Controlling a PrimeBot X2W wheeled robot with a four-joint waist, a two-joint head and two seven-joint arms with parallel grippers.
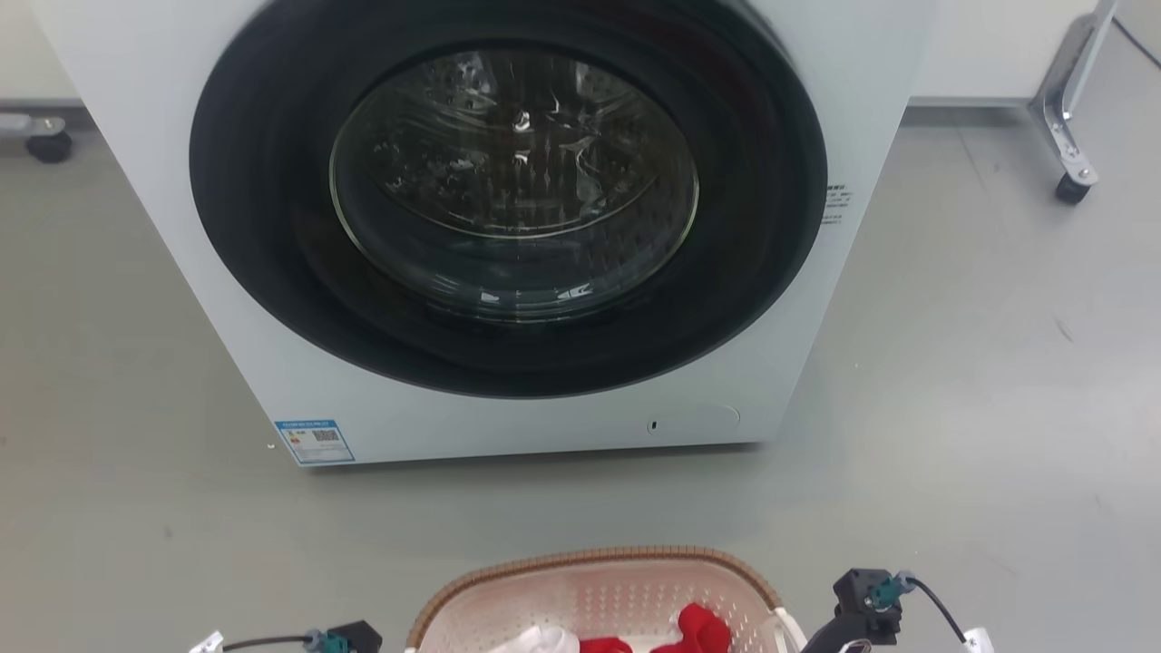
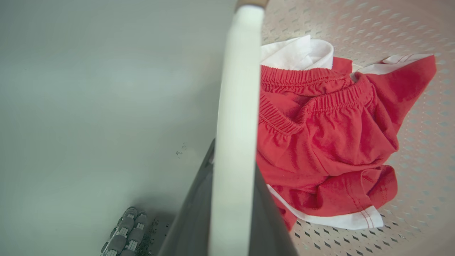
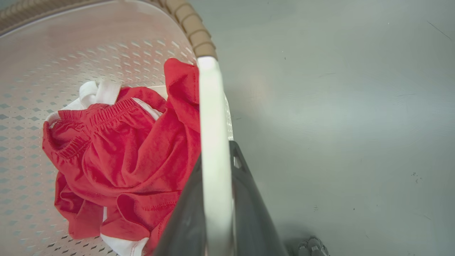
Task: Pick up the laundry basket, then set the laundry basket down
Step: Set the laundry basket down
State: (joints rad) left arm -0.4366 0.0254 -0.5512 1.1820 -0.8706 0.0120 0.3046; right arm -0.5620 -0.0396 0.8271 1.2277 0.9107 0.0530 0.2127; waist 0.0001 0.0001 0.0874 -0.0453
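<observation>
- In front of the washing machine [image 1: 508,227]: laundry basket [image 1: 590,555], red shorts [image 2: 320,142] inside.
- Left gripper [image 2: 234,156] & right gripper [image 3: 215,153]: jaws pinch its white handles [image 2: 238,71].
- Prob. light, stiff plastic; handles = best hold, lift level.

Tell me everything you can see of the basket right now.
The basket is a rounded-rectangular tub of cream-pink perforated plastic with a brown woven-look rim and white side handles. It is upright, open side up, before the washing machine, its near part cut off in the head view. Inside lie red clothes and a white cloth. The left gripper clamps one handle, the right gripper the other. Whether it is off the floor I cannot tell.
</observation>
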